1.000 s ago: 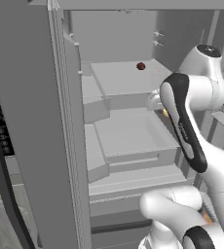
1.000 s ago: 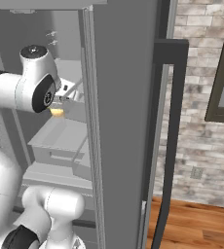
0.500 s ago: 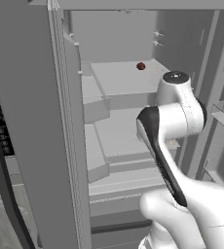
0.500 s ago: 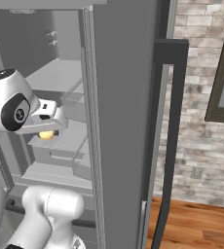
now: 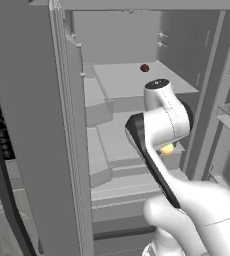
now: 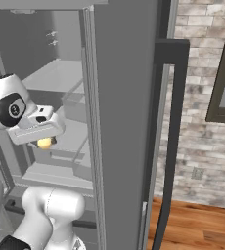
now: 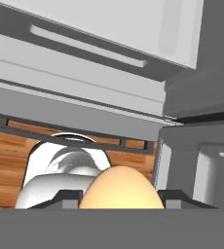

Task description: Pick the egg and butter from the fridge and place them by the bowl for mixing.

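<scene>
One egg (image 7: 121, 188), small, smooth and probably fragile, is sitting between the part-closed jaws of the gripper (image 6: 45, 142), in front of the open fridge (image 5: 137, 85) shelves. Being rounded and likely slippery, it is best pinched gently across its middle.

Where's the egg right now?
The egg sits between the gripper fingers, in front of the open fridge shelves, right of the arm in the left base view.

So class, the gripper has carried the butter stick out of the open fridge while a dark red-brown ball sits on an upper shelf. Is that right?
Not quite. The gripper holds the egg, not the butter, as the hand view shows. The fridge is open, and the dark red-brown ball sits on an upper shelf.
</scene>
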Controlling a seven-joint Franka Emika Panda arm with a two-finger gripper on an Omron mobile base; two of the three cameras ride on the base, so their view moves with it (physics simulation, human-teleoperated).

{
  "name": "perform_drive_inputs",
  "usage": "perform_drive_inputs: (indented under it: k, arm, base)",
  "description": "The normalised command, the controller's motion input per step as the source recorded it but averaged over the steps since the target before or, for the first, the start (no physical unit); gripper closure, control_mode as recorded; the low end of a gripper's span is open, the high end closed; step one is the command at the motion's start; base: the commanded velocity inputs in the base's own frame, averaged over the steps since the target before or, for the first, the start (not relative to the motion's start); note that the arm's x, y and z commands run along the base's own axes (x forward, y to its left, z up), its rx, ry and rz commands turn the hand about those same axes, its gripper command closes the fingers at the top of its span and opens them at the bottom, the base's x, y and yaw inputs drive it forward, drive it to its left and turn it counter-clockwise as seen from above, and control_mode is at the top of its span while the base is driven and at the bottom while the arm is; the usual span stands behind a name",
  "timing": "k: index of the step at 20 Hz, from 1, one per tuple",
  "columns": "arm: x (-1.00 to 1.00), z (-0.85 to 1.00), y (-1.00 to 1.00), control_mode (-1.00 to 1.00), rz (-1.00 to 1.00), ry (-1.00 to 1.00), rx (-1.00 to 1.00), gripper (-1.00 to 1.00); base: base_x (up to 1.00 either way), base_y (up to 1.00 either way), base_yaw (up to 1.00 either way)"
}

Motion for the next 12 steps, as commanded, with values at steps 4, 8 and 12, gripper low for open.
perform_drive_inputs:
  k: [4, 8, 12]
  arm:
    - [0.00, 0.00, 0.00, 1.00, 0.00, 0.00, 0.00, 1.00]
    - [0.00, 0.00, 0.00, 1.00, 0.00, 0.00, 0.00, 1.00]
    - [0.00, 0.00, 0.00, 1.00, 0.00, 0.00, 0.00, 1.00]
  base:
    - [-0.62, -0.14, -0.01]
    - [-0.86, -0.15, -0.06]
    - [-0.92, -0.13, -0.06]
